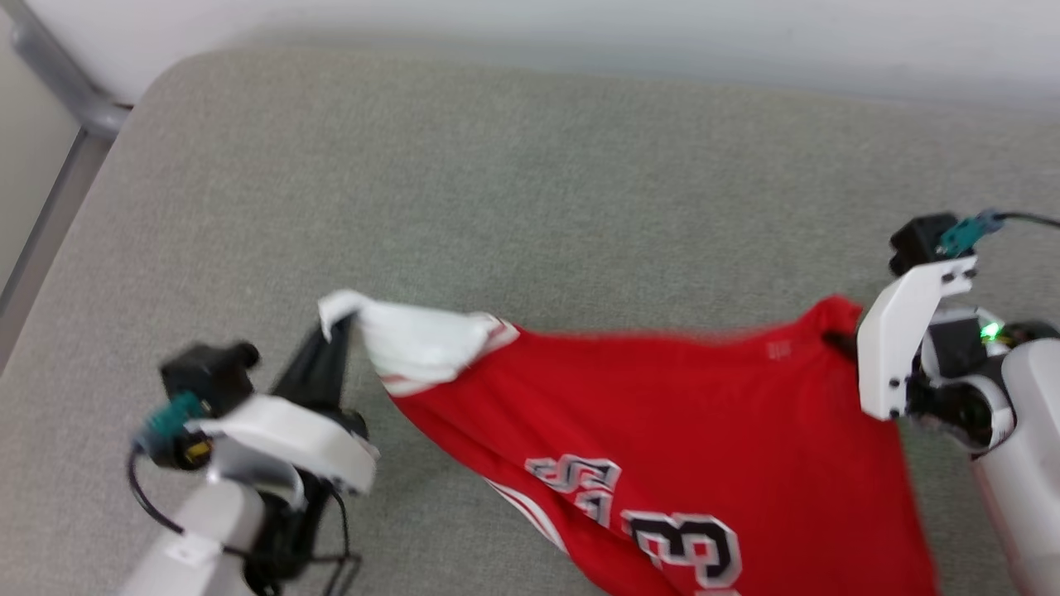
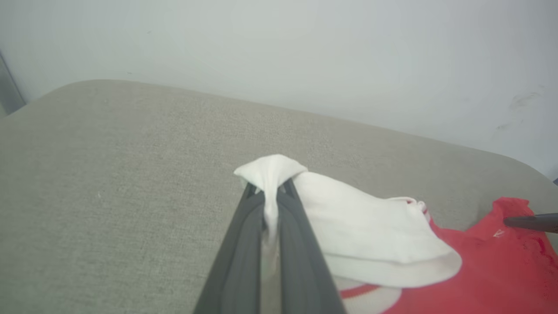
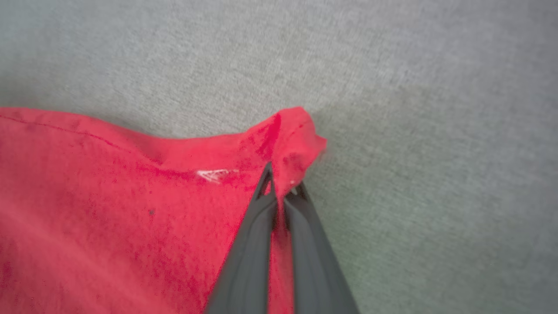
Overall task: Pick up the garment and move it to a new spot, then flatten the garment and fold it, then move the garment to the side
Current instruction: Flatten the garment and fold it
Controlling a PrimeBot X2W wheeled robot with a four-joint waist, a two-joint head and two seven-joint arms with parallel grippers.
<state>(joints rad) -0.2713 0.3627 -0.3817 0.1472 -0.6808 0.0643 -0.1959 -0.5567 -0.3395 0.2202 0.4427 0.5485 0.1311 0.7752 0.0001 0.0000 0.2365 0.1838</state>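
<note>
A broad grey upholstered cushion (image 1: 530, 182) lies under everything. The garment (image 1: 662, 414) spreads over the cushion's near part, its upper edge drawn nearly straight between the two arms and its black print toward the bottom of the head view. The left gripper (image 2: 270, 194) has its fingers pressed together on a bunch of the white sleeve (image 2: 370, 235) — the right gripper (image 3: 281, 185) likewise pinches a red corner (image 3: 296, 131) of the cloth.
</note>
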